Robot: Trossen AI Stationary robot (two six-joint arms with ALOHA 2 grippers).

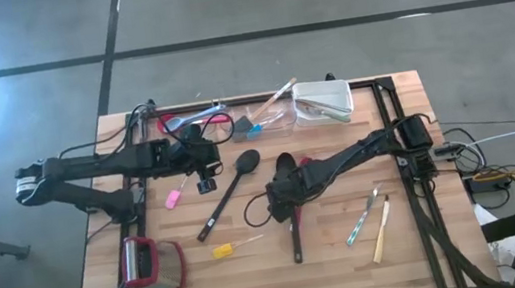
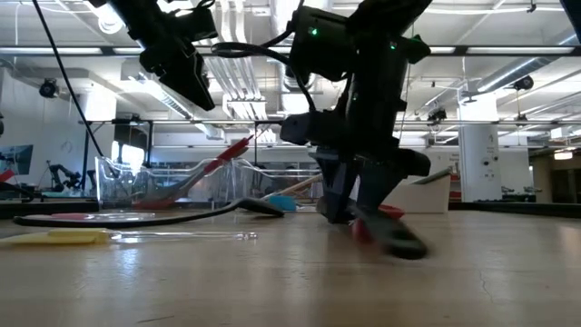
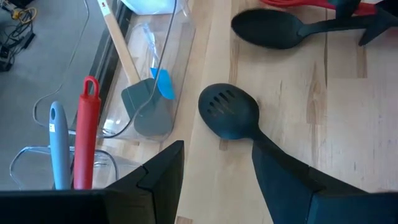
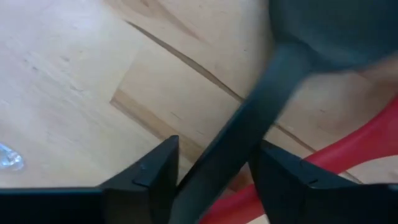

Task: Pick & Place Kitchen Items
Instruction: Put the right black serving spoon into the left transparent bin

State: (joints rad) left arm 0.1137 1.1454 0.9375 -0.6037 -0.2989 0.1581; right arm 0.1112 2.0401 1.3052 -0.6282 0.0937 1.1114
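Now, line by line, as the four views showed it:

Right claw [image 1: 284, 201]: low over the middle of the desk [image 1: 424, 252], its fingers [image 4: 152, 174] spread apart on either side of a black handle, not clamped on it.
Solid black spoon [image 1: 293, 222]: directly under the right claw, bowl behind it toward the arm, handle running out past the fingers toward the front edge.
Red utensil [image 4: 348, 158]: lay on the wood just beside that handle, close to the right claw; in the low view a red part showed at the claw's foot.
Left claw [image 1: 206, 184]: raised above the desk, well to the side of the right claw, with its fingers [image 3: 165, 168] parted and nothing between them.
Slotted black spoon [image 3: 229, 112]: on the wood just ahead of the left claw, its handle passing under one finger.
Clear tub [image 3: 146, 74]: beyond the left claw, holding a grey spatula [image 3: 148, 106] with a wooden handle.
Yellow piece [image 1: 224, 251]: on the desk, between the two claws and nearer the front edge.
Metal and wooden cutlery [image 1: 373, 221]: well apart from the right claw, on the side away from the left claw.
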